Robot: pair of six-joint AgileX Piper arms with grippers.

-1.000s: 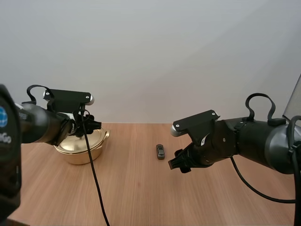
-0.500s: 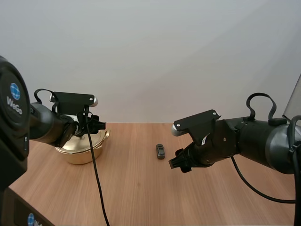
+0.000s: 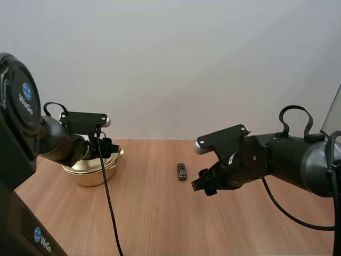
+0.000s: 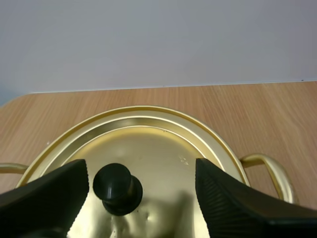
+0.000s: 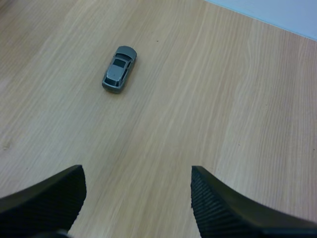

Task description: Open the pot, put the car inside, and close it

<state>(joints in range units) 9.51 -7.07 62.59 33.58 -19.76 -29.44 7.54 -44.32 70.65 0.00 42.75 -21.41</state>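
Nothing's done yet: lid [image 4: 163, 148] on the pot [image 3: 98, 173], left pincer [image 4: 139, 173] spread wide either side of the knob [image 4: 118, 188], gripping nothing. Car [image 5: 119, 75] sits right of the pot, right pincer [image 5: 136, 183] gaping, empty.

Left claw [image 4: 140, 166] spread apart, right claw [image 5: 135, 171] spread apart

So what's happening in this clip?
The left gripper is open over the gold pot, straddling the black knob of the lid without pinching it; the lid is on. The right gripper, also open, hovers above the table short of the small grey car, which lies untouched.
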